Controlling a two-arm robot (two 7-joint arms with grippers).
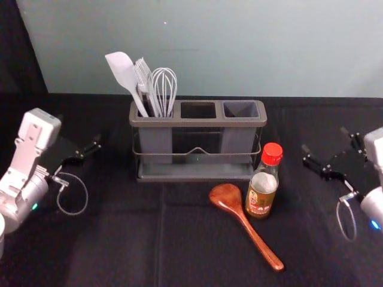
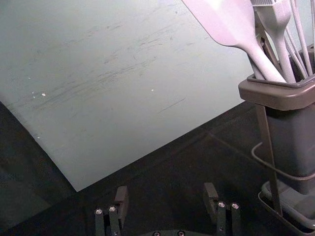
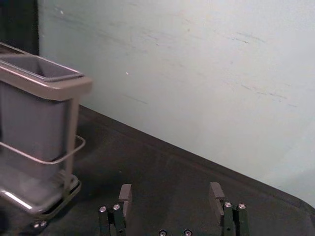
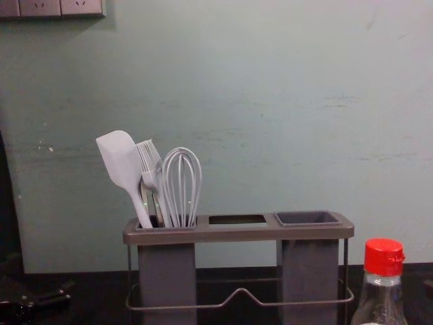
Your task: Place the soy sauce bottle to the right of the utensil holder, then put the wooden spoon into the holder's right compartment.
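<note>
Soy sauce bottle [image 1: 261, 185]: upright on the black cloth [image 1: 119, 239], red cap on top, just in front of the utensil holder [image 1: 197, 122] near its right end. Wooden spoon [image 1: 243, 220]: lying flat, bowl in front of the holder and left of the bottle, handle slanting toward the near right; contact with the bottle cannot be determined. Holder's left compartment: spatula [image 1: 124, 73], brush [image 1: 143, 75] and whisk [image 1: 164, 86], heads up. Left gripper [image 1: 79, 130]: above the cloth, left of and apart from the holder; fingers spread, nothing between them. Right gripper [image 1: 325, 139]: right of and apart from the bottle; fingers likewise spread, holding nothing.
</note>
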